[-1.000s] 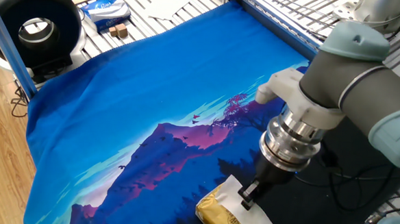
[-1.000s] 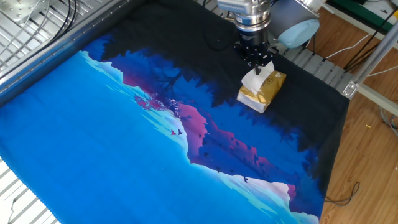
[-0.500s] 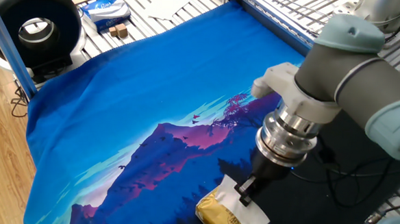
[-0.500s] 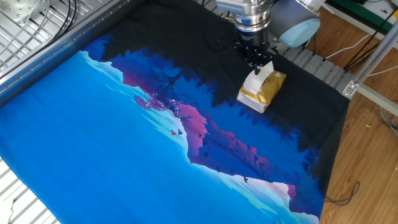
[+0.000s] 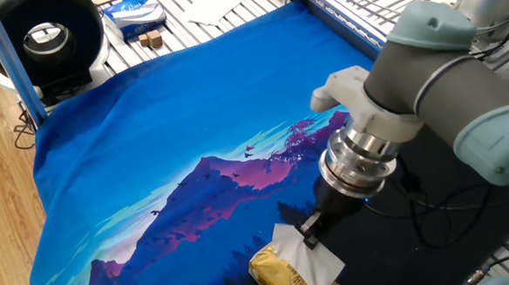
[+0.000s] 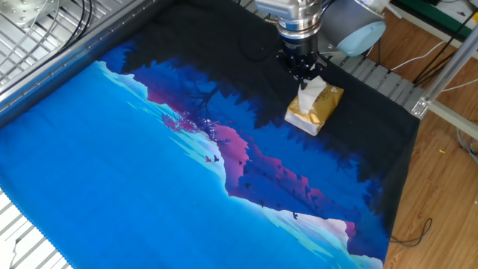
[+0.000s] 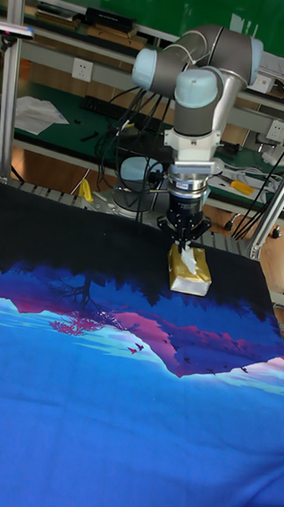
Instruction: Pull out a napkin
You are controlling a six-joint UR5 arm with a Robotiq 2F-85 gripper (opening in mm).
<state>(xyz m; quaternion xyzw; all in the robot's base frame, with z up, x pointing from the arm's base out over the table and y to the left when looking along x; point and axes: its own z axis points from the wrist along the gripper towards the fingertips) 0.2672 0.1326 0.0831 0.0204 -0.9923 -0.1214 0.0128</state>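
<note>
A gold-yellow tissue pack lies on the printed cloth near its edge. A white napkin stands up out of the pack's top, partly drawn out. My gripper hangs straight above the pack and is shut on the napkin's upper edge. The napkin's lower part is still inside the pack.
A blue and purple mountain-print cloth covers the table. Beyond it stand a black round device, a blue-and-white packet and small brown blocks. Metal rails run along the cloth's side.
The gripper has risen and shifted slightly away from the pack, drawing the napkin further out. The pack has stayed in place.
</note>
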